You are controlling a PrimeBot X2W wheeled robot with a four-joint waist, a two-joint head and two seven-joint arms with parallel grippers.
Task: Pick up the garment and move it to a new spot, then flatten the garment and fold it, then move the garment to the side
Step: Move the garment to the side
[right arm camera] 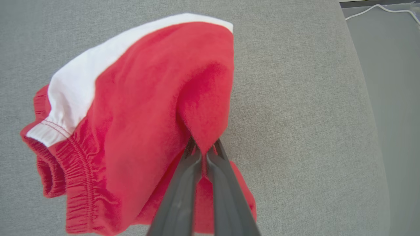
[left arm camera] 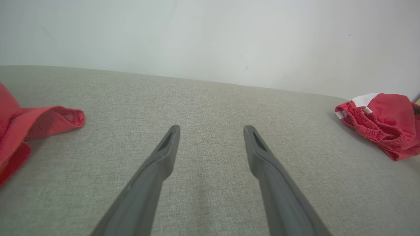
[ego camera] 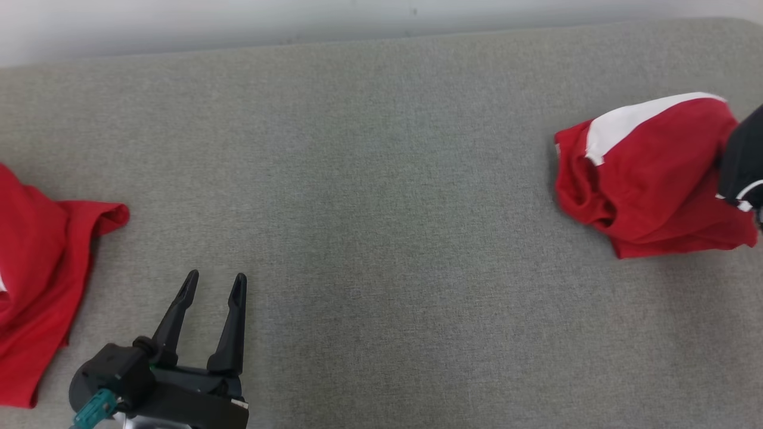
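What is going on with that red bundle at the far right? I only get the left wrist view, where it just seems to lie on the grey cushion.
Observer: The right gripper is shut on a fold of that red-and-white garment, with the cloth drawn up into a peak.
Operator: Is there room beyond it?
Observer: Little: the grey cushion ends just past it, and a white cable lies on the floor there.
Operator: And the red cloth on my left?
Observer: The head view shows that second red garment stretching far toward the robot, apart from the left gripper.
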